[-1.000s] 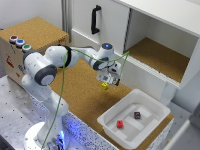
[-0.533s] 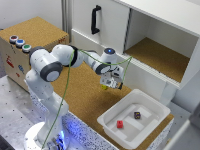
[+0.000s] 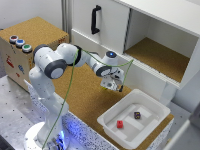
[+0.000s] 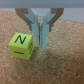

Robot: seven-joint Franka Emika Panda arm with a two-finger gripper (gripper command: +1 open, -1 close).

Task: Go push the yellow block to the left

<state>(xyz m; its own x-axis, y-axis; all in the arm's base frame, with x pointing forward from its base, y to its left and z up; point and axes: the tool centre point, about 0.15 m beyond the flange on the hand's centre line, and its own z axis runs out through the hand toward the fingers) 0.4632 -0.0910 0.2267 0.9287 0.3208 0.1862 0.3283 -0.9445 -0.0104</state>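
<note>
Exterior view: the arm reaches out from its base, elbow raised, wrist bent down over the cork table (image 3: 85, 102), at about ten o'clock from the white tray (image 3: 107, 121) with its red cube (image 3: 120, 124) and dark cube (image 3: 137, 115). The gripper (image 3: 111, 86) hides the yellow block here.

Wrist view: the yellow block (image 4: 22, 45) sits on the cork just beside the gripper (image 4: 40, 37), whose fingers are pressed together, holding nothing. The approach looks finished; next likely comes a sideways sweep against the block's face

cork tabletop (image 3: 85, 102) | white cabinet (image 3: 150, 30), black handle (image 3: 95, 19), open cork-floored shelf (image 3: 160, 57) | perforated metal floor (image 3: 12, 115)
</note>
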